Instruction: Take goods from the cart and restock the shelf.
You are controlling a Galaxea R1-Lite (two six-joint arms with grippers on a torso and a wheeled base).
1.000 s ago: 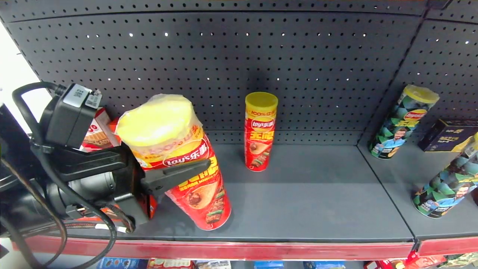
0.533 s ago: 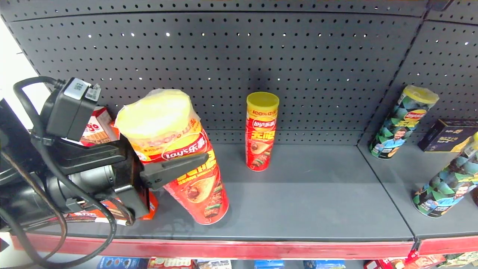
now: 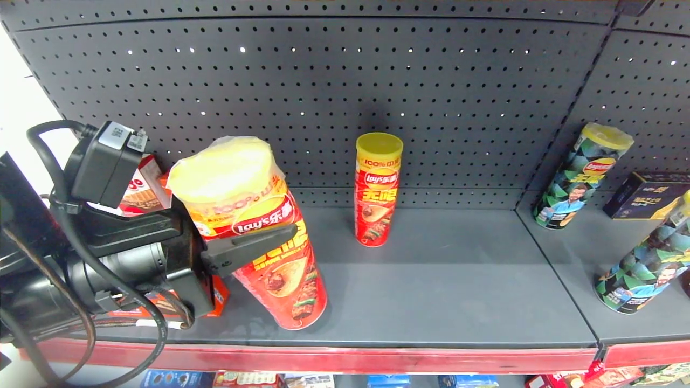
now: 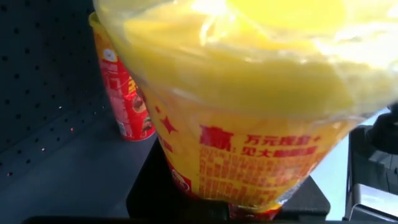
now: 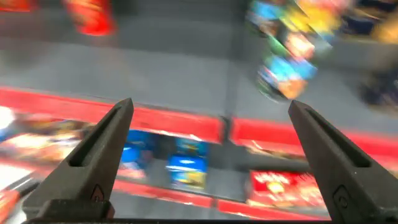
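Observation:
My left gripper is shut on a red chip can with a yellow lid. The can leans to the left, and its base is low over the front of the grey shelf. Whether the base touches the shelf I cannot tell. In the left wrist view this can is very close. A second, matching can stands upright near the pegboard back, and the left wrist view shows it beyond the held one. My right gripper is open with nothing in it, in front of the shelf's red edge.
Two green-patterned cans and a dark box stand on the neighbouring shelf section to the right. Red and orange boxes sit behind my left gripper. A red lip runs along the shelf front, with goods on a lower shelf beneath.
The left gripper and its can rose a little and shifted left, then came back down. The can's base stays near the shelf front. The head view shifted slightly.

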